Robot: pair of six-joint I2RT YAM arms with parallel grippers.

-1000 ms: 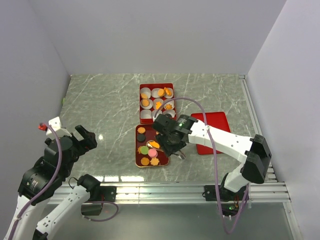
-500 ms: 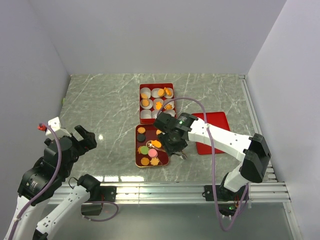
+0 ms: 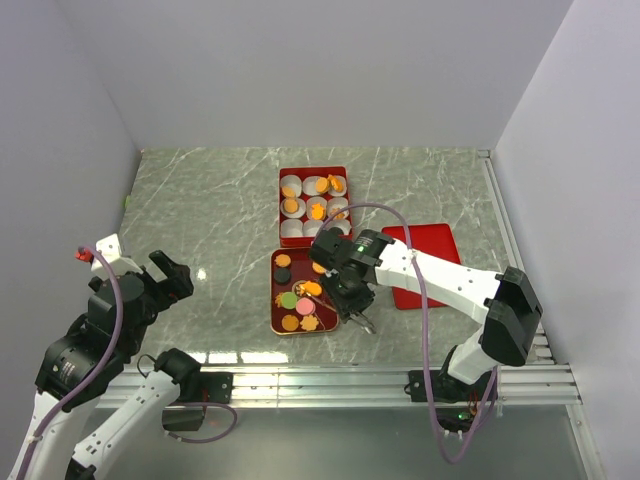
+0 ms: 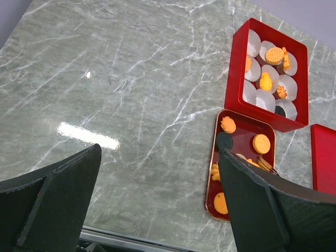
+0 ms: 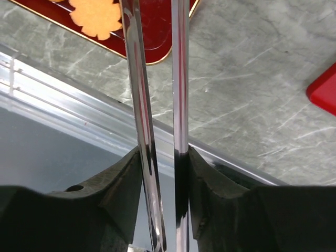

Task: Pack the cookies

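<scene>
The cookies (image 3: 298,305) lie on a small dark-red tray (image 3: 276,290): orange, green, pink and dark ones. My right gripper (image 3: 345,288) is above the tray's right edge, shut on metal tongs (image 3: 366,322) whose two arms (image 5: 178,79) run up between the fingers. A flower-shaped orange cookie (image 5: 97,16) shows just past the tong arms. The red box (image 3: 314,205) of white paper cups holds several orange cookies (image 4: 273,55). My left gripper (image 3: 165,275) is open and empty, far left of the tray (image 4: 212,173).
A red lid (image 3: 430,262) lies right of the tray, under the right arm; its corner shows in the right wrist view (image 5: 325,92). The metal rail (image 3: 350,375) runs along the table's front edge, close to the tray.
My right gripper has turned a little over the tray, and the tongs' rear end has swung toward the table's front edge. The left arm has not moved.
</scene>
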